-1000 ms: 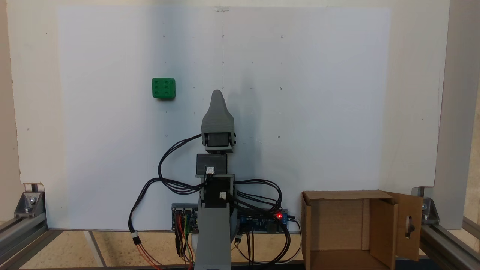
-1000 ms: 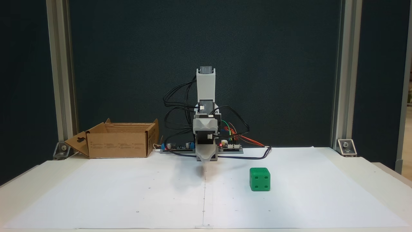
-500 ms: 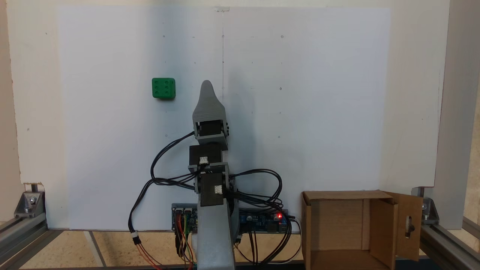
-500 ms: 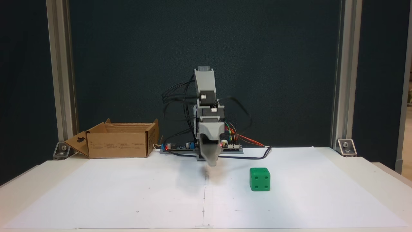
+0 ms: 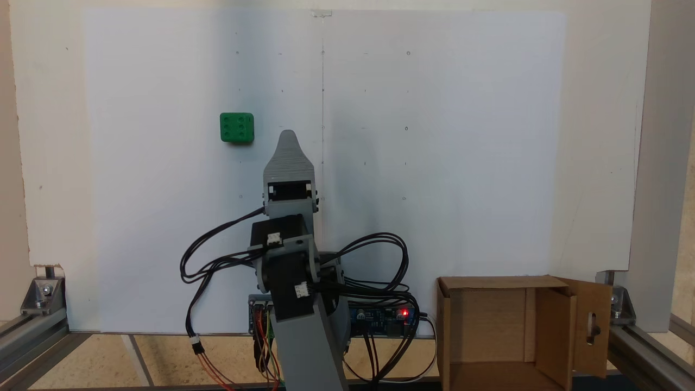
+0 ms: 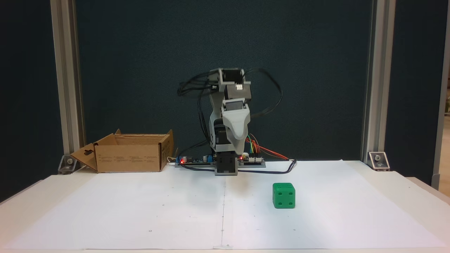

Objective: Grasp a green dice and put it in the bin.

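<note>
The green dice (image 5: 237, 127) rests on the white paper, apart from the arm, and appears right of centre in the other fixed view as the green dice (image 6: 283, 195). The grey gripper (image 5: 287, 134) points toward the paper's far side, its tip a short way right of and below the dice. Seen from the front, the gripper (image 6: 240, 137) hangs well above the table, left of the dice. A single grey tip shows, so the jaws' state is hidden. The bin (image 5: 442, 326), a brown cardboard box with a slotted flap, stands open beside the arm's base; it shows again as the bin (image 6: 128, 162).
A controller board (image 6: 251, 160) with a red light and looping black cables (image 5: 217, 260) surrounds the arm's base. Aluminium posts (image 6: 65, 84) stand at the table's back corners, with a metal rail (image 5: 32, 331) along the edge. The white paper (image 6: 140, 211) covers most of the table.
The arm has swung toward the dice's side and lifted. The gripper tip rose from near the paper to well above it. Dice and bin have not moved.
</note>
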{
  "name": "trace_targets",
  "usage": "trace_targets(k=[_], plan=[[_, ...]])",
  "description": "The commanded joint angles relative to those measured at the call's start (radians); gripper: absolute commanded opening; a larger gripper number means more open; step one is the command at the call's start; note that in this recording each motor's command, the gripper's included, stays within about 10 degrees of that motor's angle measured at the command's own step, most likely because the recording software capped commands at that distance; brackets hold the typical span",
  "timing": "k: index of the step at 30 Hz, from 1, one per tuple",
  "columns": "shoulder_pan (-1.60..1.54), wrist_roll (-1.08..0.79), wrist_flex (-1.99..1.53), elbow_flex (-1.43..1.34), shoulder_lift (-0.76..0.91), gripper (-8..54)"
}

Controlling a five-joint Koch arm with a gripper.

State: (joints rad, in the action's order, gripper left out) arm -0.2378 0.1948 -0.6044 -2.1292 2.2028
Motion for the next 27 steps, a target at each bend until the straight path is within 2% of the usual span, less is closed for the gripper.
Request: trace_targets(k=[1,3,10,17,27], plan=[[-0.034,0.107,-0.159,0.162,-0.066,42.5],[-0.058,0.15,-0.276,0.277,-0.15,45.0],[-0.265,0.314,-0.673,0.502,-0.298,44.8],[-0.465,0.436,-0.652,0.684,-0.479,44.7],[-0.442,0.538,-0.517,0.701,-0.526,43.9]])
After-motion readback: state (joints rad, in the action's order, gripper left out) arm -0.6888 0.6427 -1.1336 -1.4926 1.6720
